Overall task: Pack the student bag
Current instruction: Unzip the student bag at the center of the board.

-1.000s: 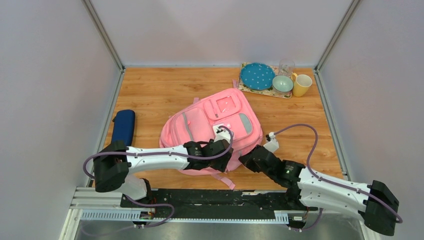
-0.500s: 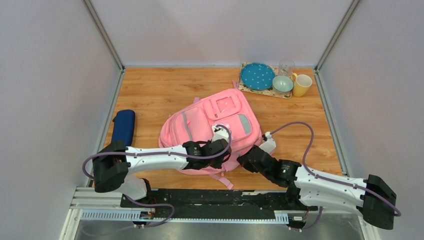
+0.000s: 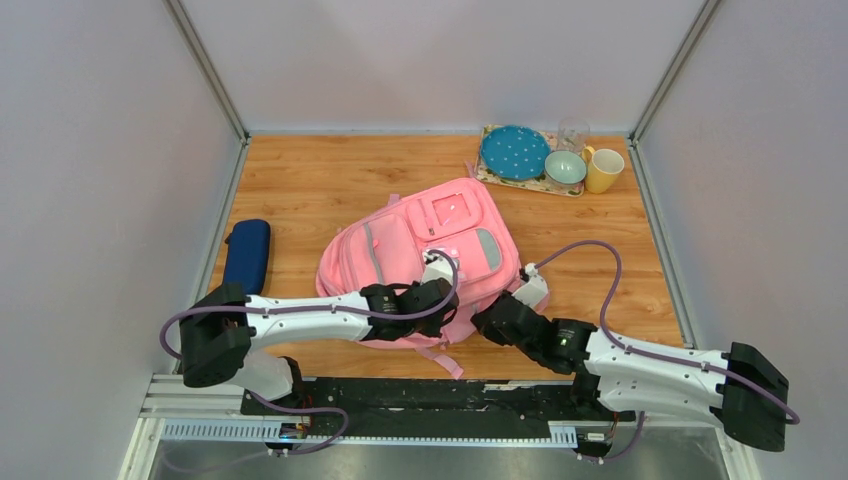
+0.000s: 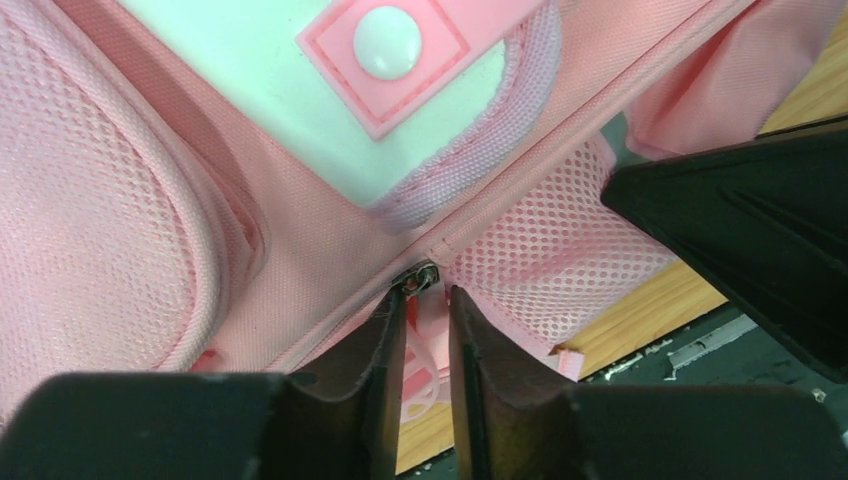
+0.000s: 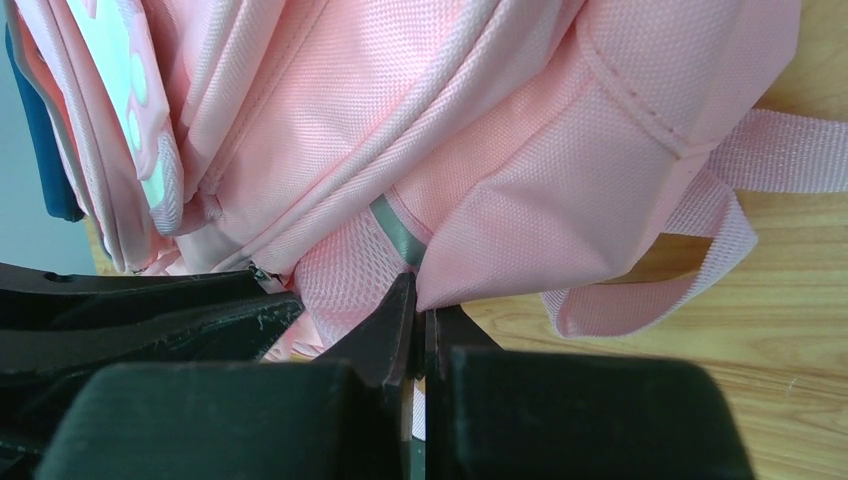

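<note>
Student bag [image 3: 405, 250], pink fabric w/ front pockets, is lying face-up mid surface [image 3: 320, 180], a strap trailing toward the arms and a navy case [image 3: 247, 252] well apart by the left wall. Top view is hiding both tips behind the wrists, but the left wrist cam is showing the left pincer [image 4: 425, 300] closing on the zip pull [image 4: 422, 345] below a pale patch [image 4: 300, 90] w/ a pink snap [image 4: 386, 41]. Right wrist cam is showing the right pincer [image 5: 420, 315] pressed together on a fold of the bag's fabric at a bottom corner, beside a grey strip [image 5: 398, 232].
</note>
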Robot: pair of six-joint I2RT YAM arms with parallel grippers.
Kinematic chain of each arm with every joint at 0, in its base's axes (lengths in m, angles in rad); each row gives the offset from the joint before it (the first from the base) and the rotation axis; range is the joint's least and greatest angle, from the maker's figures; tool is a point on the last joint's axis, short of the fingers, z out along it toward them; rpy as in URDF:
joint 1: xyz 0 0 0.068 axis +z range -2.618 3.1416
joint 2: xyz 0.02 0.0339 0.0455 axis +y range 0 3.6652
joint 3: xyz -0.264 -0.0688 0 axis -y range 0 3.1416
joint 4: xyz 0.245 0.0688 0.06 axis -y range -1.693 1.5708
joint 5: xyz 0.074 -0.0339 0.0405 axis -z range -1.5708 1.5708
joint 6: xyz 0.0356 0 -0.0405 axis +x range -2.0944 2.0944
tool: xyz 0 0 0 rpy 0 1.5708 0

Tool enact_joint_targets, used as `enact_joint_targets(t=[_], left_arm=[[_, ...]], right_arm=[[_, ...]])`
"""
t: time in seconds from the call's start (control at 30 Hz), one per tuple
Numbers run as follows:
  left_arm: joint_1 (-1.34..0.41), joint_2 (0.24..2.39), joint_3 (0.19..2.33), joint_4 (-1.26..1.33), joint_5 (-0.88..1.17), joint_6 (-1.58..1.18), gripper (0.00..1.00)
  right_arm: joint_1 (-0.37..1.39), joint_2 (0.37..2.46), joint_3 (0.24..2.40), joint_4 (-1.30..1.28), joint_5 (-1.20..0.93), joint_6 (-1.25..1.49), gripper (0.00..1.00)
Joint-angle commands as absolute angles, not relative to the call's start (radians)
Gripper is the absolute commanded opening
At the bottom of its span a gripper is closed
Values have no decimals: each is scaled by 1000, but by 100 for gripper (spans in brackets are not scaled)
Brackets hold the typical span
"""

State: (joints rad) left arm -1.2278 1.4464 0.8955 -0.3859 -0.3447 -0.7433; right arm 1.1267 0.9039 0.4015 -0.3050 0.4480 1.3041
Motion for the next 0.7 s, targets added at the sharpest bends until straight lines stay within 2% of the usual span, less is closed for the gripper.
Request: enact_joint_targets(t=[0.0,0.17,0.2,0.27,0.47,0.67], left_arm=[[-1230,1448,890,-337,-374,-758,23],[-1230,1442,893,-364,-411,-747,16],[-1230,1436,890,-365,-417,-744,5],[-1230,1413,877,-364,-410,-738,0],[-1230,1301,782,-258,-328,-715,0],[-1191,1164,689,-296,-348,-730,0]], right_arm=[[1161,890,474,-219,439,1293,0],[1166,884,474,-239,451,1296,0],[1166,882,474,-251,459,1301,0],[1164,873,471,-262,463,1307,0],[1164,848,456,-290,489,1327,0],[1155,830,448,-301,543,1330,0]])
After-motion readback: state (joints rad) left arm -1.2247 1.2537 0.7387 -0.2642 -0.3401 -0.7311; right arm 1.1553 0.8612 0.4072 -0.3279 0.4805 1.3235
